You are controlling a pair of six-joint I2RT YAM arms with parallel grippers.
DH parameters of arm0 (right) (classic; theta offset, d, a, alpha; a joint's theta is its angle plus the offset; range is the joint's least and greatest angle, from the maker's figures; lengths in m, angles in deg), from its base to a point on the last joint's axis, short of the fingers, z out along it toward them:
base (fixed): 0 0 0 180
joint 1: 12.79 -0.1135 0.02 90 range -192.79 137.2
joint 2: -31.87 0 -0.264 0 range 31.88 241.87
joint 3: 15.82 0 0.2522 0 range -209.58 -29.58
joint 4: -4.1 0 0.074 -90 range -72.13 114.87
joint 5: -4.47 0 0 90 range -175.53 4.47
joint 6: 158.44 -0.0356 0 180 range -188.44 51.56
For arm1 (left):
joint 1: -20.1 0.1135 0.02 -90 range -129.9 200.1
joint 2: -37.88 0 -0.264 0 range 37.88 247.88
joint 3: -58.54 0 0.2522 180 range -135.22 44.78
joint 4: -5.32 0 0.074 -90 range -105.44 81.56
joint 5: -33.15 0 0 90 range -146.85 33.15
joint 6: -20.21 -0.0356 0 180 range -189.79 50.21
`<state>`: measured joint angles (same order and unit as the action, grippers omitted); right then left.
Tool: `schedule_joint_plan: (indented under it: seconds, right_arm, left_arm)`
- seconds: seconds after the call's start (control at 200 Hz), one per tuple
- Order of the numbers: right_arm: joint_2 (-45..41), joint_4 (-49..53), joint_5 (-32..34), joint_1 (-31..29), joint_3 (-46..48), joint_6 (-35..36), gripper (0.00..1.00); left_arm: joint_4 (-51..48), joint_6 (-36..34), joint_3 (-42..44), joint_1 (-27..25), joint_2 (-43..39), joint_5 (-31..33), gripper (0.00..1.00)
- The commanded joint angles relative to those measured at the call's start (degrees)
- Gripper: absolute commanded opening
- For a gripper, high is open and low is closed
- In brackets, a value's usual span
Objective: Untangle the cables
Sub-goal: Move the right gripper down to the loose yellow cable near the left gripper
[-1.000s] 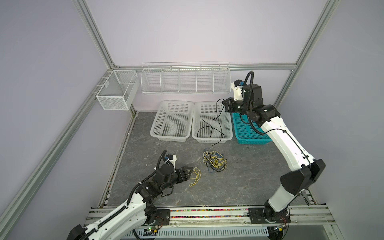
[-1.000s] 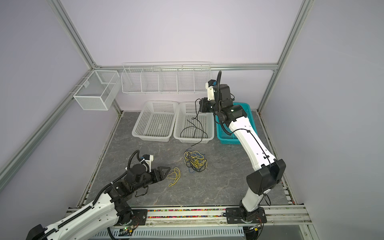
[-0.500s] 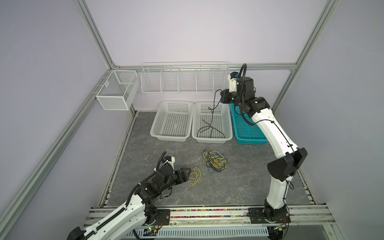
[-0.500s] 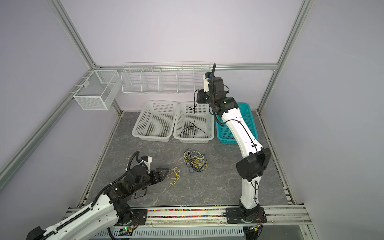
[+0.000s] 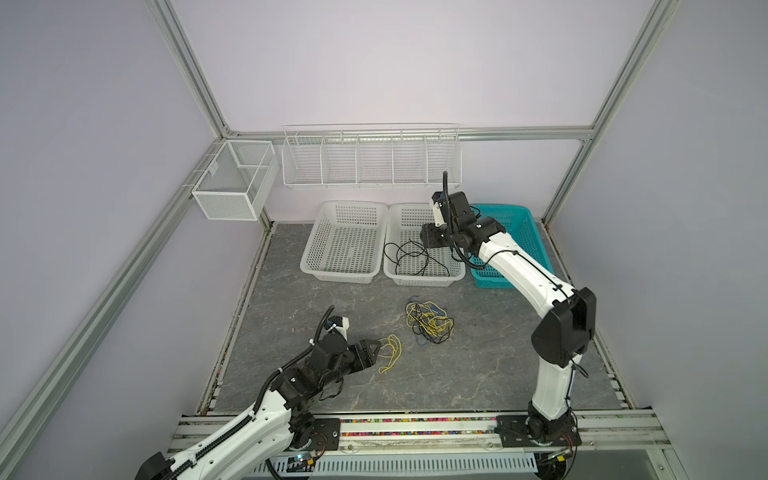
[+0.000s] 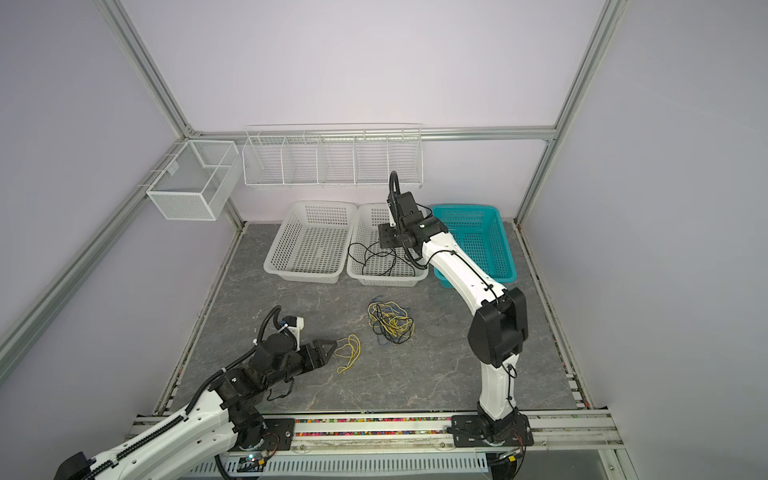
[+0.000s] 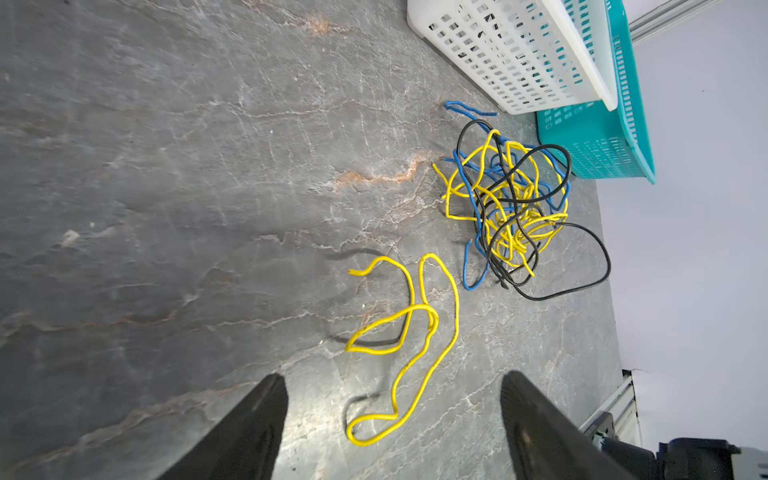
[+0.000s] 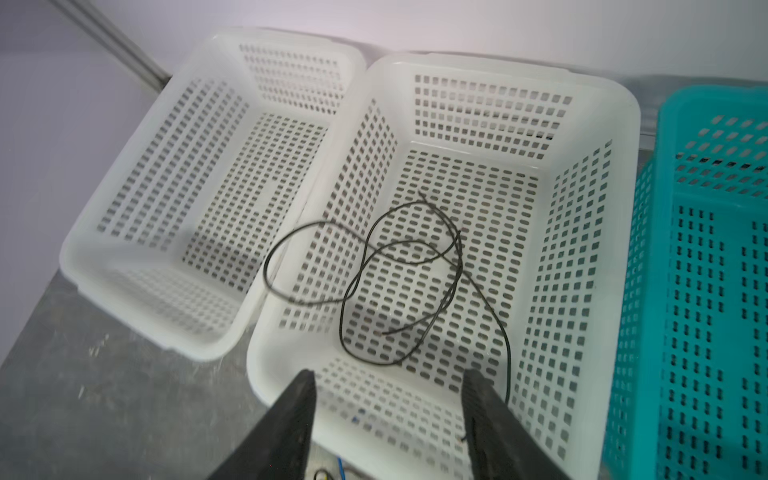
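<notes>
A tangle of yellow, blue and black cables [image 5: 430, 328] [image 6: 390, 324] [image 7: 507, 208] lies mid-floor. A single yellow cable [image 5: 390, 353] [image 6: 349, 353] [image 7: 415, 332] lies apart from it, just ahead of my open left gripper [image 5: 374, 352] [image 6: 328, 353] [image 7: 392, 376], whose fingers stand wide with one loop of it on the floor between them. Two black cables lie loosely coiled in the middle white basket [image 5: 424, 282] [image 8: 623, 124]. My right gripper [image 5: 430, 240] [image 6: 384, 239] [image 8: 390, 373] hovers open over that basket, and one strand of a cable runs close past one finger.
An empty white basket [image 5: 345, 276] stands left of the middle one and a teal basket [image 5: 536, 241] right of it. On the back wall hangs a wire shelf [image 5: 370, 158], and on the left wall a mesh box [image 5: 232, 183]. A rail runs along the front edge.
The right gripper has opened and moved lower. The black cable that hung from it now lies in the middle basket. The left arm has barely moved.
</notes>
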<state>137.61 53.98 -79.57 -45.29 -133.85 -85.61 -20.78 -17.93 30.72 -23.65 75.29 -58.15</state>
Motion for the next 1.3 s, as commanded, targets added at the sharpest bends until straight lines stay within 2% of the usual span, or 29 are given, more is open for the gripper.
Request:
schedule_joint_plan:
  seconds: [0.0,0.135,0.22,0.455,0.755,0.965,1.13,1.295]
  right_arm:
    - [-6.8,-2.6,-2.0,-1.9,6.6,-2.4,0.65]
    - [-13.8,-6.9,-11.0,-5.3,19.0,-4.5,0.68]
    - [-17.5,-9.8,-13.8,-7.5,25.9,-5.7,0.69]
    - [-20.5,-12.3,-12.2,-12.3,33.8,-7.2,0.68]
    - [-16.0,-17.8,-12.1,-20.9,41.0,-10.6,0.65]
    - [-10.4,-20.4,-11.3,-22.9,42.5,-12.5,0.59]
    - [-9.3,-21.8,-9.0,-23.1,44.6,-13.3,0.54]
    - [-6.7,-22.4,-10.0,-23.4,45.4,-14.2,0.47]
  left_arm:
    - [-1.0,-0.9,-0.8,0.3,0.1,1.5,0.82]
    - [-2.9,-1.8,-1.7,0.3,0.2,2.1,0.82]
    - [-3.7,-2.3,-1.8,0.3,-0.2,2.5,0.82]
    - [-3.3,-2.4,-1.5,0.3,-0.7,3.3,0.82]
    - [-3.2,-1.8,0.2,0.3,-2.2,3.4,0.82]
    - [-3.0,-1.6,0.5,0.3,-2.2,2.6,0.82]
    - [-0.6,-0.4,2.1,0.3,-2.0,1.7,0.82]
    - [1.7,0.0,2.1,0.3,-0.7,0.8,0.82]
